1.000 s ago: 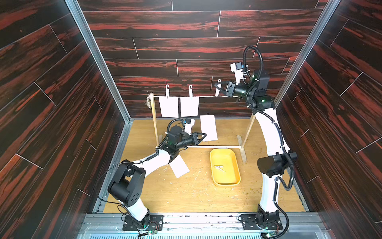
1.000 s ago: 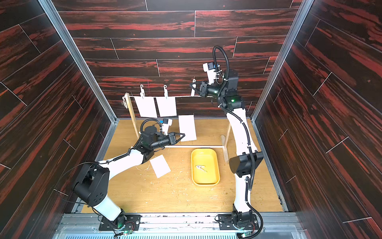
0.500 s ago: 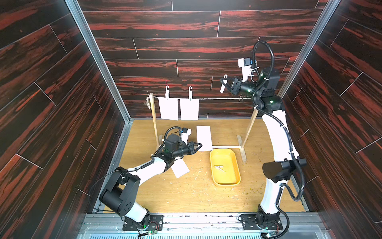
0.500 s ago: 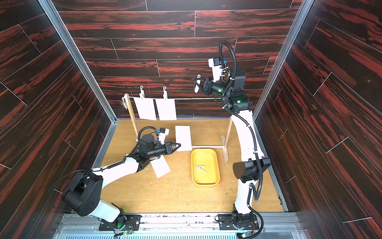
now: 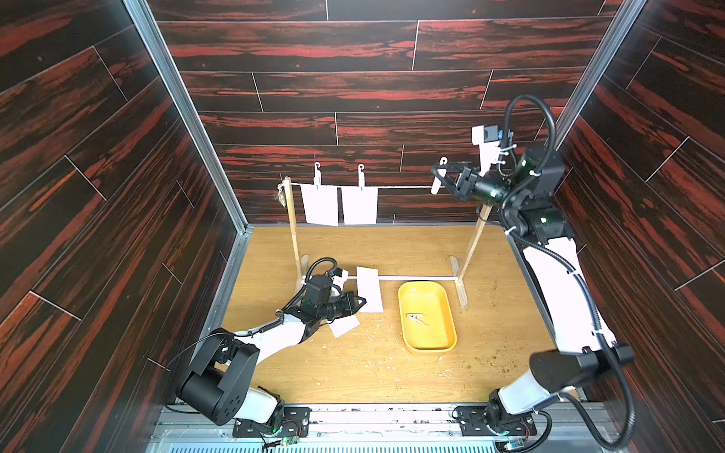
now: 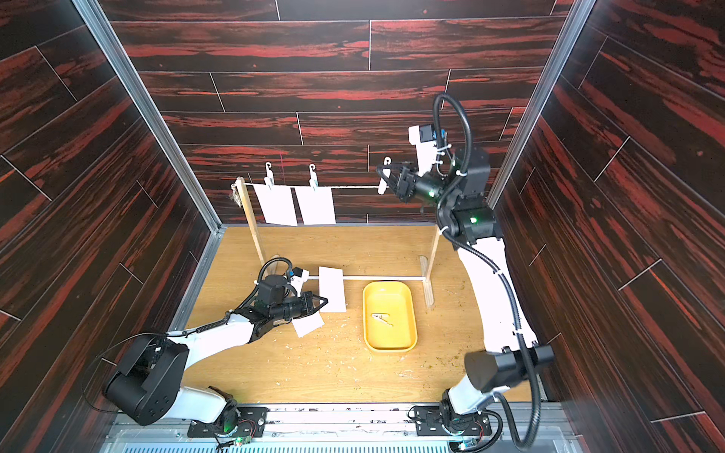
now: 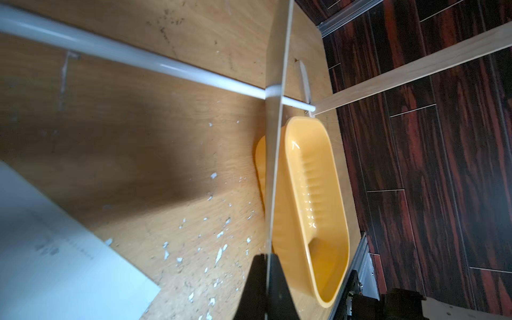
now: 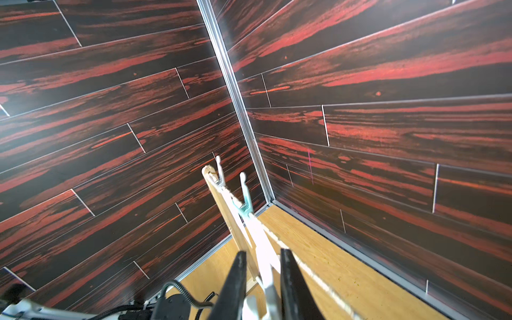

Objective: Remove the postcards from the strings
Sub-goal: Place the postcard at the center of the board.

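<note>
Postcards: two hang on the string, one lies below it; my left gripper pinches another postcard, my right gripper squeezes a clothespin by the string

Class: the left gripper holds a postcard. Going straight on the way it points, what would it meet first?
Probably the yellow tray: it lies ahead of the left gripper and its postcard, though height is unclear.

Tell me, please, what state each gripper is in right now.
Left gripper: closed, holding a postcard by its edge.
Right gripper: closed on a clothespin at the string.
</note>
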You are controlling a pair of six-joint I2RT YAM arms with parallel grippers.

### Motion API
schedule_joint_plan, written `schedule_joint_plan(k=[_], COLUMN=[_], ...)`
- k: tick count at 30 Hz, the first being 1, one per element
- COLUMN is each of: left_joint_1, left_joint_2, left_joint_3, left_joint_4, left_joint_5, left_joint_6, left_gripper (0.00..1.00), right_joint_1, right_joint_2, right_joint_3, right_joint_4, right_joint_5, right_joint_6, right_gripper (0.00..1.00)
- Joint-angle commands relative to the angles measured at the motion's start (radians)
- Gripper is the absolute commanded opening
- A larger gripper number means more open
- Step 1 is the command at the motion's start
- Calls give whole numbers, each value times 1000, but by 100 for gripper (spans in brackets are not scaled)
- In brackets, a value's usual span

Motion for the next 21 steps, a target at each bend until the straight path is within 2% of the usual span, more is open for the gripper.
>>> schedule_joint_plan(k=[1,8,15,19,21], left_joint_1=[9,21,25,27,28], left_joint_2=[-34,22,114,102,83], left_joint_3=[-31,-91,-114,-144,-151], left_joint_4=[-20,58,112,97,60], left_joint_5=[-17,-4,25,-10,-31], left_joint_6=[-7,-50,-86,-84,-73], left_gripper=[0,0,0,9,17], right_joint_1=[-3,-2,8,16,26], right_joint_2=[-118,-317,-439,-489,-498], right_joint_3=[-142,-505,-720,-860,-920], right_joint_4=[76,125,115,157,171], right_joint_5=[-7,0,-5,-4,0], right_joint_6=[13,38,49,85,95], right_gripper=[21,22,22,22,22])
